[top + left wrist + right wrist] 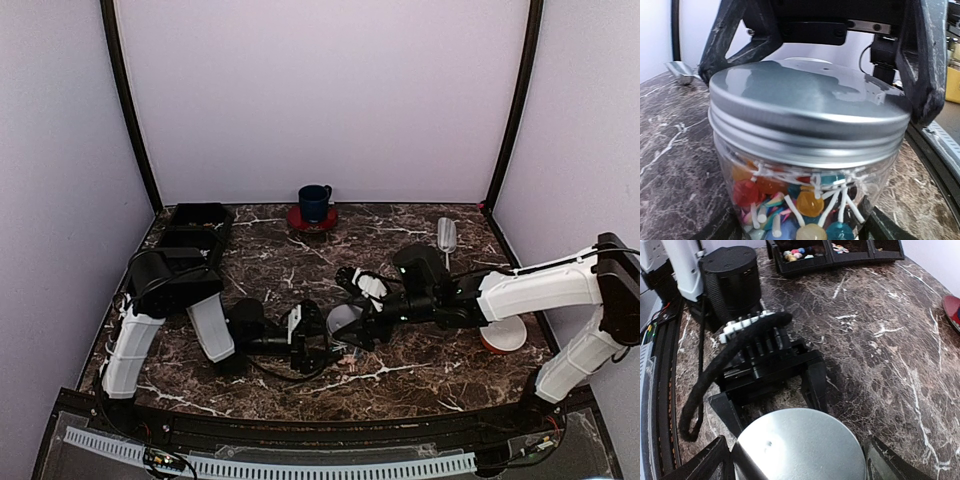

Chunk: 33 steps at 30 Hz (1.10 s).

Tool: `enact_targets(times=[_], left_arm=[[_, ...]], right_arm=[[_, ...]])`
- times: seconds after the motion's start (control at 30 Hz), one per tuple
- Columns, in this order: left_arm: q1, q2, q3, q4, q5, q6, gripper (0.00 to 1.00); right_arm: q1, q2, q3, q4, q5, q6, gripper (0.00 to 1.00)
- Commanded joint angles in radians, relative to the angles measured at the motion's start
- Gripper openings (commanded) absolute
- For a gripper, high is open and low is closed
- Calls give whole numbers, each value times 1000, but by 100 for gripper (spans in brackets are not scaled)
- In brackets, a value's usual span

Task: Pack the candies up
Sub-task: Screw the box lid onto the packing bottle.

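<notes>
A clear jar with a silver screw lid stands upright mid-table. The candies fill it: round pieces in red, orange, yellow and blue on thin white sticks. My left gripper comes in low from the left and is shut on the jar's body, one finger on each side. My right gripper comes from the right at lid height. Its fingers are opening around the rim of the lid on both sides. In the top view the left gripper and the right gripper meet at the jar.
A black compartment tray stands at the back left, with more coloured pieces in it. A blue mug on a red coaster stands at the back centre. A metal scoop lies back right, and a red-and-white disc lies under the right arm.
</notes>
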Motion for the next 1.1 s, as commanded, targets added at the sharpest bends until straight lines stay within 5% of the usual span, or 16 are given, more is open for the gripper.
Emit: enact_targets(times=[0.0, 0.43, 1.07], left_arm=[[2, -39, -32, -73, -240, 2, 76], [-45, -60, -35, -92, -430, 30, 77], [-49, -49, -46, -87, -197, 119, 77]], right_arm=[[41, -3, -15, 65, 158, 142, 87], [111, 5, 15, 76, 456, 309, 89], [84, 88, 156, -69, 376, 173, 91]])
